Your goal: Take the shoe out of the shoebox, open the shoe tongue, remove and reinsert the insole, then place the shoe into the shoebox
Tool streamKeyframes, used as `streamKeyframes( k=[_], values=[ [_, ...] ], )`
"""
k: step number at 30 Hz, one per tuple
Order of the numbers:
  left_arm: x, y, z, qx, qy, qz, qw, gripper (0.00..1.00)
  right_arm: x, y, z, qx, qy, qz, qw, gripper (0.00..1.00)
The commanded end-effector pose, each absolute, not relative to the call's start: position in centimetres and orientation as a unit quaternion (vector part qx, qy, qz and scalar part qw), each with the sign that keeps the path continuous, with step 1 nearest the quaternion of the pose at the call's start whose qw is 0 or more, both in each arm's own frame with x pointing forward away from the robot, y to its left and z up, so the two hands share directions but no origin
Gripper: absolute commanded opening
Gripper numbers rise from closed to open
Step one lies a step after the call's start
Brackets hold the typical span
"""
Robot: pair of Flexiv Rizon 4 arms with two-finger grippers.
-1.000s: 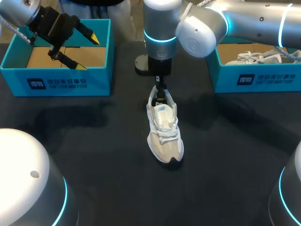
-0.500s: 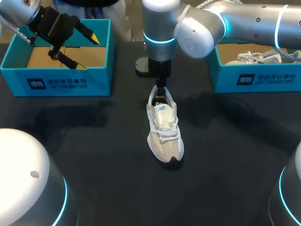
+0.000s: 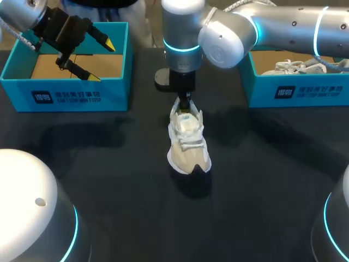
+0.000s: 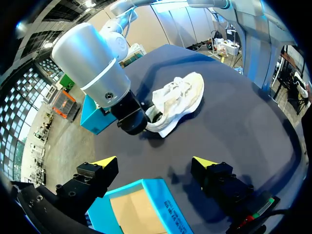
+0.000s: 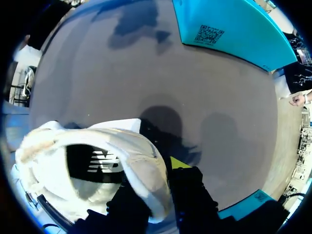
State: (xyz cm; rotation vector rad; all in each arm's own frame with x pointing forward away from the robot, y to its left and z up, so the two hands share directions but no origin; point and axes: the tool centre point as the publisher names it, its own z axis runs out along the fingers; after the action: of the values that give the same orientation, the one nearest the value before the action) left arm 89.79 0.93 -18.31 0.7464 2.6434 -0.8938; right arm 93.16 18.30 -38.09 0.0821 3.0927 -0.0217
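While the right gripper is pinching the heel collar of the white sneaker (one finger inside, one outside), the shoe is pointing its toe at the near edge, mid-table between the left shoebox and the right shoebox. Meanwhile the left gripper is hanging over the left shoebox, fingers wide apart, gripping nothing.

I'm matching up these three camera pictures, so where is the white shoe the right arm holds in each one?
Head view: the shoe is at the middle of the table, heel in the right gripper.
Left wrist view: the shoe is ahead of the open left gripper, across the table.
Right wrist view: the shoe's heel collar is between the right gripper's fingers.
Shared landmark: the right gripper clamped on the heel.
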Motion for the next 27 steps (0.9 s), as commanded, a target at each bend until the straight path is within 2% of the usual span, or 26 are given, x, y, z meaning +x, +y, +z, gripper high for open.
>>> streamKeyframes(
  k=[1, 19, 27],
  values=[
    [89.8, 0.9, -18.2, 0.256, 0.909, -0.305, 0.125, 1.0, 92.6, 18.0, -36.2, 0.033, 0.999, -0.01, 0.027, 0.0],
    [89.8, 0.9, -18.2, 0.256, 0.909, -0.305, 0.125, 1.0, 91.4, 14.5, -22.7, 0.033, 0.999, -0.026, 0.002, 0.0],
    [89.8, 0.9, -18.2, 0.256, 0.909, -0.305, 0.125, 1.0, 91.2, 13.3, -18.9, 0.025, 1.0, -0.014, 0.008, 0.0]
  ],
)
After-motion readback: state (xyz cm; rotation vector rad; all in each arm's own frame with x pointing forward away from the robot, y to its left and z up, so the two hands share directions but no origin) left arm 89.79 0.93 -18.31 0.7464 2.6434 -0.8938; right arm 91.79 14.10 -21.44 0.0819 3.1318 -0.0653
